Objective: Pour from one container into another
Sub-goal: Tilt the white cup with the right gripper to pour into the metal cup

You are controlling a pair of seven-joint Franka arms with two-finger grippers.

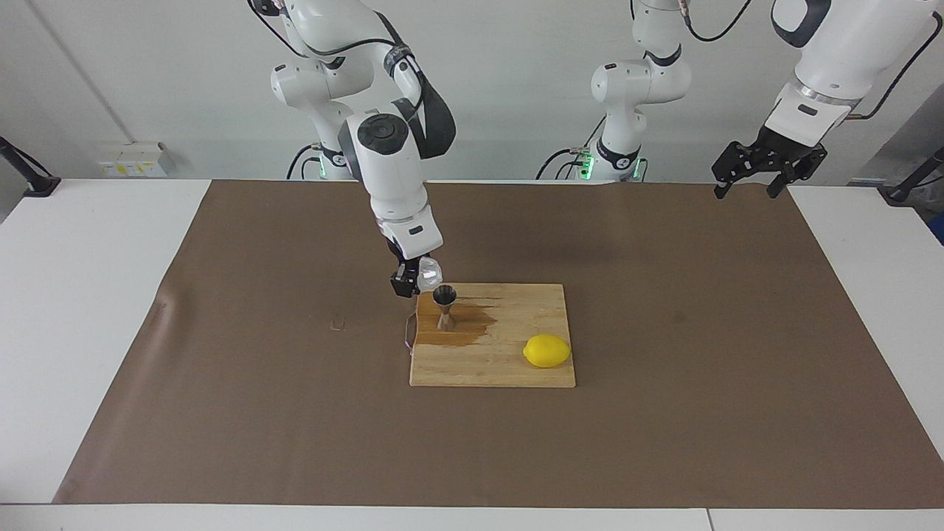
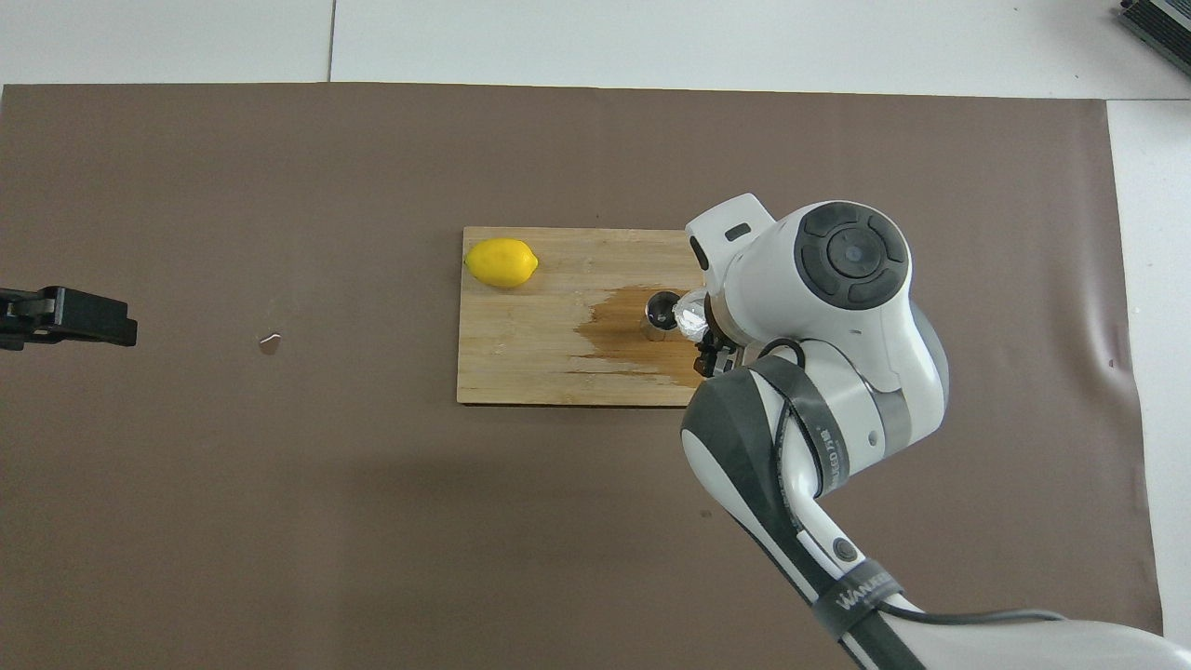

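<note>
Right arm tipping the cup at the jigger

The right gripper (image 1: 410, 280) is clamping the clear cup (image 1: 429, 273) tilted just above the jigger (image 1: 445, 304) standing on the cutting board (image 1: 509, 369); the left gripper (image 1: 752, 179) is waiting wide open over the table's end.

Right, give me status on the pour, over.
Right hand shut on clear cup, tipped over jigger on wet cutting board. Left hand open, waiting aside. Lemon clear of the pour.
</note>
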